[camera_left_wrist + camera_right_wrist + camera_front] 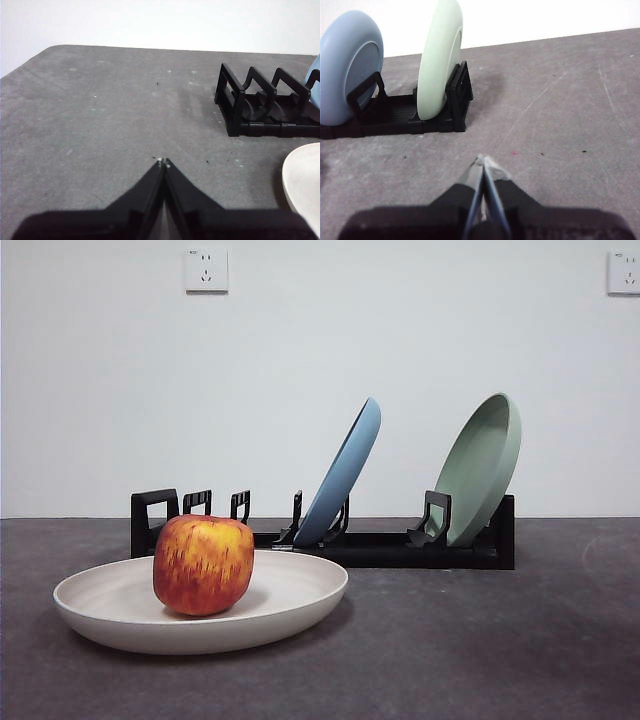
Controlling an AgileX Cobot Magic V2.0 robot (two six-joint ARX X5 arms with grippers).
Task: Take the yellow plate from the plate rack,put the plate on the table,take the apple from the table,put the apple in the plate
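Observation:
The yellow plate (200, 612) lies flat on the table (480, 650) at the front left, in front of the plate rack (330, 540). The apple (203, 564) sits upright in the plate, a little left of its middle. My left gripper (163, 162) is shut and empty, over bare table beside the rack's handle end (235, 107); the plate's rim (302, 185) shows at the edge of that view. My right gripper (483, 161) is shut and empty, over bare table near the rack's other end (457, 107). Neither gripper shows in the front view.
A blue plate (345, 475) and a sage-green plate (482, 465) stand leaning in the rack; they also show in the right wrist view, blue (347, 70) and green (437, 60). A white wall with two sockets stands behind the table.

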